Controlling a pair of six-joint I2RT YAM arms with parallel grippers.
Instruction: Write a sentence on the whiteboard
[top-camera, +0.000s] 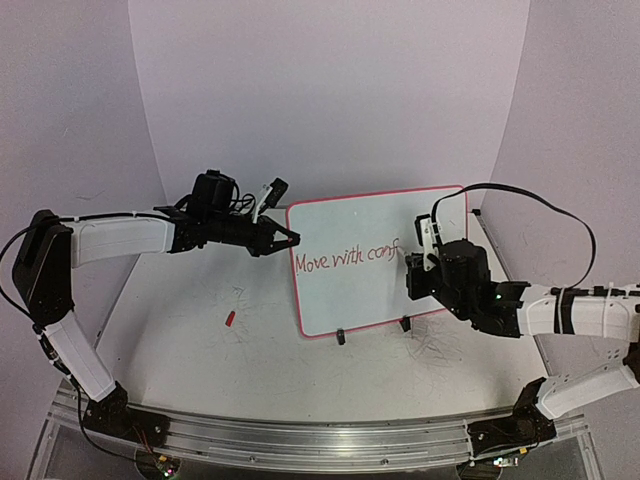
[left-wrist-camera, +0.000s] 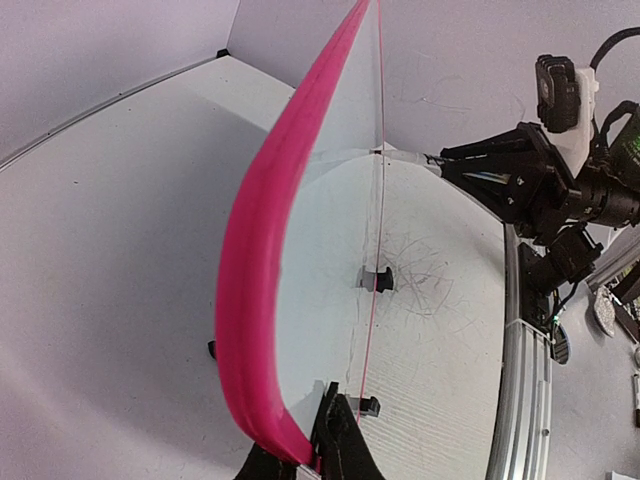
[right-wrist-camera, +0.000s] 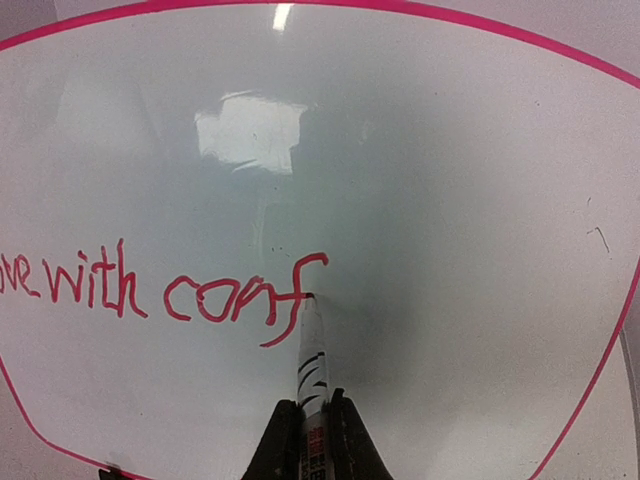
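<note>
The whiteboard (top-camera: 375, 295) stands tilted on the table, glossy white with a red rim (left-wrist-camera: 250, 270). My left gripper (top-camera: 291, 238) is shut on the board's left edge, its black fingers pinching the rim in the left wrist view (left-wrist-camera: 322, 462). My right gripper (right-wrist-camera: 313, 432) is shut on a white marker (right-wrist-camera: 312, 355) whose tip touches the board just right of the last letter. The sentence (right-wrist-camera: 165, 295) in red reads "Move with conf" (top-camera: 346, 260). From above, my right gripper (top-camera: 420, 260) sits at the end of the writing.
Two black clip feet (top-camera: 340, 337) (top-camera: 405, 324) prop the board's lower edge. A small red cap (top-camera: 229, 319) lies on the table left of the board. Grey scribble marks (top-camera: 440, 345) cover the table in front. An aluminium rail (top-camera: 320, 440) runs along the near edge.
</note>
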